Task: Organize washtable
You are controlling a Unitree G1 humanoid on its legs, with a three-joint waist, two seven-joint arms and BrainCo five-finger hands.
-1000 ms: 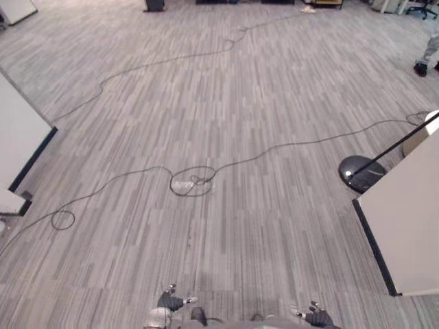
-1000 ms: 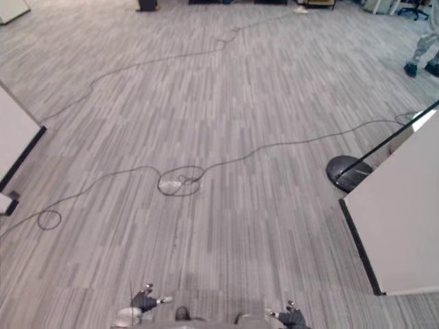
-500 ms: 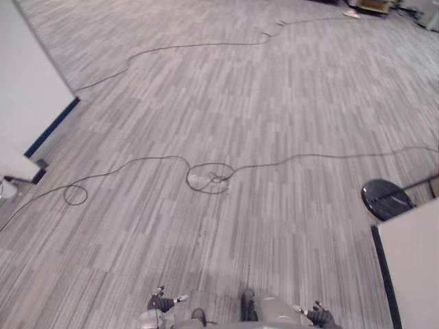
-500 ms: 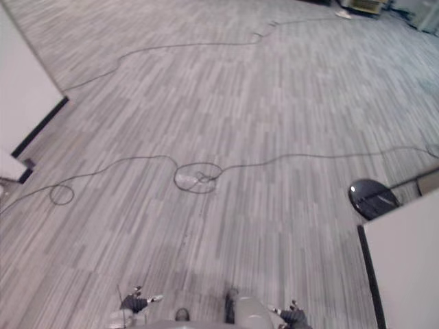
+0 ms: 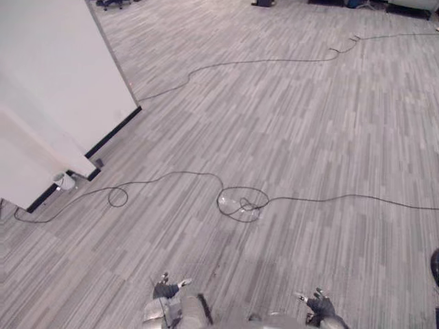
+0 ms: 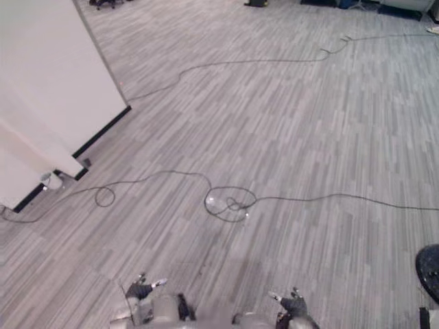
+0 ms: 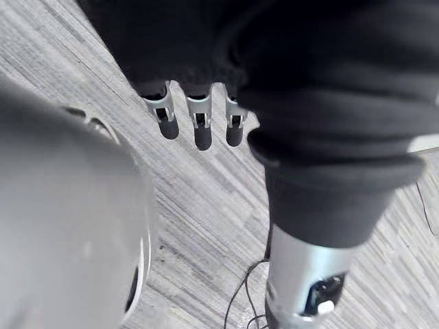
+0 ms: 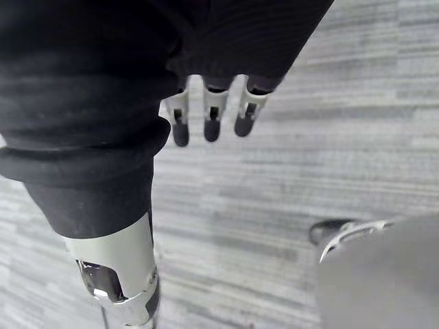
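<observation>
Left hand [image 7: 199, 123] and right hand [image 8: 209, 116] hang relaxed, empty, over floor [image 5: 288, 123]; washtable unseen, progress unjudgeable.

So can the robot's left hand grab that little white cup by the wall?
Probably not yet. The left hand hangs low by the robot, fingers relaxed and empty, and the cup sits far off across bare floor, beside the white wall.

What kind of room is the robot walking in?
Probably a big open office or lab, not a washroom. The floor is grey striped carpet, a white partition panel stands to the robot's left, and a long cable trails across the carpet. No washtable is in sight.
</observation>
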